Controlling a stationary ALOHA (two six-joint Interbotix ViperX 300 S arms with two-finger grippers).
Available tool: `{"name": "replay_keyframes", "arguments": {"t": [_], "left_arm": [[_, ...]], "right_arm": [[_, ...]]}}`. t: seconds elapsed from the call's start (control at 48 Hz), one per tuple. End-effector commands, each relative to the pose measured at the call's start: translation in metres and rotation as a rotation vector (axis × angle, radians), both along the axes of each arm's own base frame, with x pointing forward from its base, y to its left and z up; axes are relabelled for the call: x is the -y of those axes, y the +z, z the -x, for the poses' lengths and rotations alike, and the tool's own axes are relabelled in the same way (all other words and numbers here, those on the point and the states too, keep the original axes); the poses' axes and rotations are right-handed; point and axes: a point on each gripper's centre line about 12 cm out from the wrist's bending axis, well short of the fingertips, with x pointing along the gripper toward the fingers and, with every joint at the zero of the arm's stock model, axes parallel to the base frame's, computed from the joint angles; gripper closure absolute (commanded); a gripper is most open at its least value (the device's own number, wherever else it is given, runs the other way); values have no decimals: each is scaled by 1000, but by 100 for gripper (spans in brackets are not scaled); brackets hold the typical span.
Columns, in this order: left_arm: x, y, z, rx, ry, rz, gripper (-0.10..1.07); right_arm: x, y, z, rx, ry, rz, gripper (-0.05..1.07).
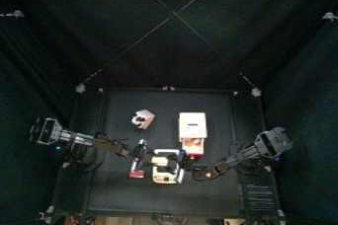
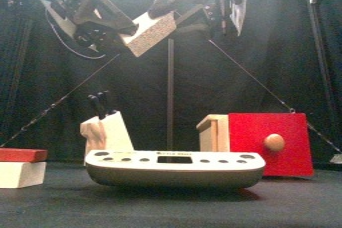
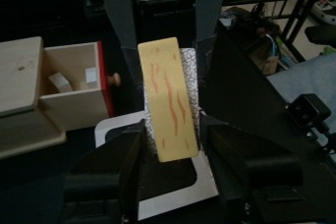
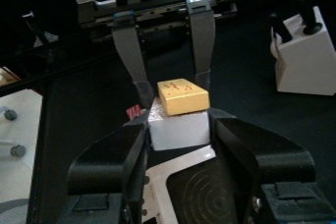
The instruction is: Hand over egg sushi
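The egg sushi point(image 3: 168, 90), a long yellow slab on white rice, hangs high above the table between both arms point(image 2: 150, 34). My left gripper point(image 3: 174, 138) is shut on one end of it, its jaws pressed to the long sides. From the opposite end my right gripper point(image 4: 182, 138) has its jaws against the rice at both sides. In the right wrist view the sushi point(image 4: 182, 98) shows yellow on top, with the left arm's thin fingers point(image 4: 129, 61) clamping it from behind.
Below the grippers stands the white cooktop with a black top. A knife block point(image 2: 107, 132) is behind it on the left, a red-fronted wooden box point(image 2: 267, 144) on the right. A small red-topped piece point(image 2: 20, 157) lies at the table's front left.
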Motion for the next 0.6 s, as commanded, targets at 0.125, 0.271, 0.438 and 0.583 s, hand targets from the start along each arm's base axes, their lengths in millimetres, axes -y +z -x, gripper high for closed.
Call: {"name": "replay_keyframes", "arguments": {"t": [0.125, 0.271, 0.438, 0.583], "left_arm": [[2, 10, -4, 36, -10, -1, 15], [2, 10, -4, 34, -9, 1, -1], [-1, 8, -4, 29, 2, 8, -5], [-1, 7, -4, 25, 2, 6, -5]], "right_arm": [[2, 16, -2, 41, -13, -26, 44], [3, 16, -1, 37, -21, -39, 44], [2, 15, 0, 34, -24, -45, 44], [3, 16, 0, 36, -25, -45, 44]]}}
